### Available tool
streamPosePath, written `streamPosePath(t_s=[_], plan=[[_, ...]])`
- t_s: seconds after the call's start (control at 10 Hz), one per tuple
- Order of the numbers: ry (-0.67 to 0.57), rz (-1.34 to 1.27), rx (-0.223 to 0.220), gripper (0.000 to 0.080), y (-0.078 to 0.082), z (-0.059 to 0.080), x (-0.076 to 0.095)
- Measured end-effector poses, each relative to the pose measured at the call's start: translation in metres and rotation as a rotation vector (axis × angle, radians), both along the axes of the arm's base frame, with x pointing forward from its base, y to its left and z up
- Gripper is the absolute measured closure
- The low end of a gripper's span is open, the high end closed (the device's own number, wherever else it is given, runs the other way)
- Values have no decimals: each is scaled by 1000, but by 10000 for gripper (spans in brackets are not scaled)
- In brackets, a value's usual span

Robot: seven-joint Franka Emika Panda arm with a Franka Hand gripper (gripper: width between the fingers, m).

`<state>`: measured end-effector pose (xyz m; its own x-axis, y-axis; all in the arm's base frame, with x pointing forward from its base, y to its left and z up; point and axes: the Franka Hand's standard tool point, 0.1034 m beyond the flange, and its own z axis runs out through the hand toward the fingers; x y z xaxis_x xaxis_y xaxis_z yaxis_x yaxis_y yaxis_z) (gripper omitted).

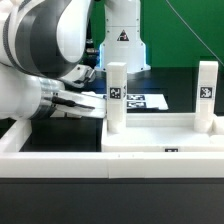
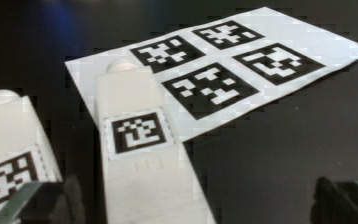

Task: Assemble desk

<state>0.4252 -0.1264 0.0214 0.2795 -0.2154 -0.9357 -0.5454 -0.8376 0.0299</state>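
Observation:
Two white square leg posts stand upright on the white tabletop slab: one near the middle, one at the exterior view's right. My gripper reaches in level from the exterior view's left, over the loose legs on the table. In the wrist view one loose tagged leg runs between my open fingers, nearer the other finger and not clamped. My gripper is open. A second loose tagged leg shows beside it.
The marker board lies flat on the black table behind the posts; it also shows in the wrist view. A long low white border wall runs along the front. The arm's bulk fills the exterior view's upper left.

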Motion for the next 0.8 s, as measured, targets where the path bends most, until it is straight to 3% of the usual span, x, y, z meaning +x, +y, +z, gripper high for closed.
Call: streamPosePath(t_s=[0.2, 0.4, 0.8], plan=[[-17, 13, 26, 151, 1, 1, 0], [-59, 45, 98, 151, 3, 5, 2], [-61, 51, 91, 151, 0, 5, 2]])
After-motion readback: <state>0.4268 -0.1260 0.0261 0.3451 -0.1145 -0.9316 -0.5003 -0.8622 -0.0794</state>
